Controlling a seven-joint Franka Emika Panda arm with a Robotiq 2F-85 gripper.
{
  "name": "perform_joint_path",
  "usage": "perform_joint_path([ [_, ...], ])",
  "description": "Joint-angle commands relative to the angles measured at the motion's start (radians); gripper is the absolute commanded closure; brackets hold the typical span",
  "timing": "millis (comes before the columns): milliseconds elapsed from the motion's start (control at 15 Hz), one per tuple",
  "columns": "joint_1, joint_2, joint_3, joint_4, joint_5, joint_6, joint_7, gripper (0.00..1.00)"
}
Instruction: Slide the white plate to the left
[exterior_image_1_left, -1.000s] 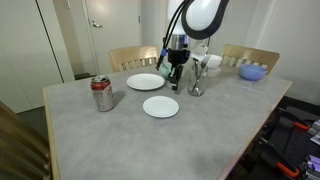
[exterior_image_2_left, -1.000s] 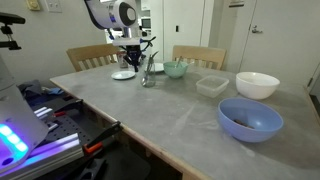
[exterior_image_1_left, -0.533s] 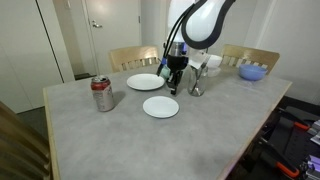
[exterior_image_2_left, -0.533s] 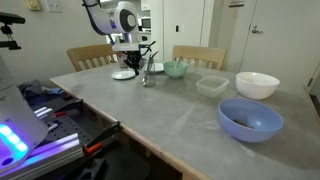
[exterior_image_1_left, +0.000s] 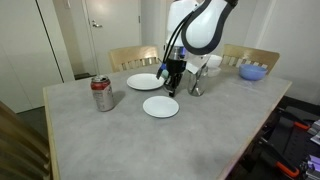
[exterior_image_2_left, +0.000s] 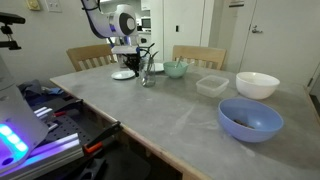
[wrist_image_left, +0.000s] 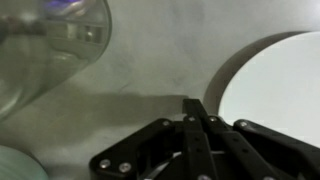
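Grey table top (exterior_image_1_left: 120, 140) filled most of every view, with doors and chairs behind it. The gripper (exterior_image_1_left: 172, 89) hung low over the table, tips pointing down. In the wrist view its jaws were pressed together to a point, and they held nothing.

The white plate (exterior_image_1_left: 160, 106) lay flat on the table near the jaws, apart from them, and nothing was on it. In the wrist view a white plate edge (wrist_image_left: 275, 85) curved just beside the shut tips; it looked like this plain one, but I could not be sure. A clear glass (exterior_image_1_left: 196, 87) stood just beside the jaws on one side. A bigger white plate with a shaded rim (exterior_image_1_left: 145, 81) lay just beside them on the other side. Well apart from the jaws, past the bigger plate, stood a red soda can (exterior_image_1_left: 102, 94). Farthest from the jaws was a blue bowl (exterior_image_1_left: 252, 72), past the glass.

I think the slide had not started yet. The tips might ride up over the plate's low edge and slip off it. A push off the middle might spin the plate and not move it along. The glass was so close that the arm might knock it over. The plate might also bump its bigger neighbour.
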Motion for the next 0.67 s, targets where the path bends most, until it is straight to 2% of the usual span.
perform_joint_path([
  [0,0.006,0.021,0.008,0.006,0.020,-0.003,0.026,1.00],
  [333,-0.047,0.017,0.092,0.005,0.157,-0.032,0.008,1.00],
  [600,-0.054,0.010,0.124,0.005,0.239,-0.051,0.023,1.00],
])
